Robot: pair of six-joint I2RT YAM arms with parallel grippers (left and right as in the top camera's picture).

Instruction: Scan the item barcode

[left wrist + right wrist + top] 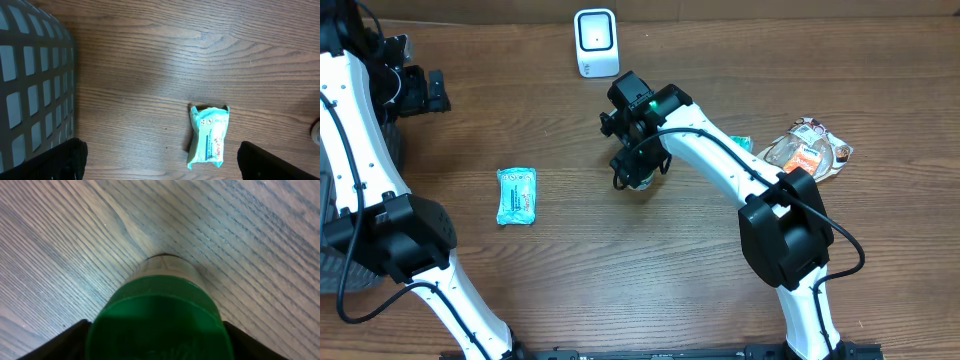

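Wood-grain brown tabletop (620, 260) carries all items. Grey plastic lattice basket (30, 75) is cut off at the frame edge in the left wrist view. White rounded-box scanner (595, 42) stands at the far edge. Left end effector (432, 92) has its jaws wide and holds nothing. Right end effector (640, 172) straddles the upright green-capped round bottle (157, 315) mid-tabletop; whether it grips cannot be told, and the label is hidden. Crinkled teal foil packet (516, 194) lies flat, well apart.

Mock chkout lab: scanner (595, 42), basket (30, 75), wood tbl (570, 280).
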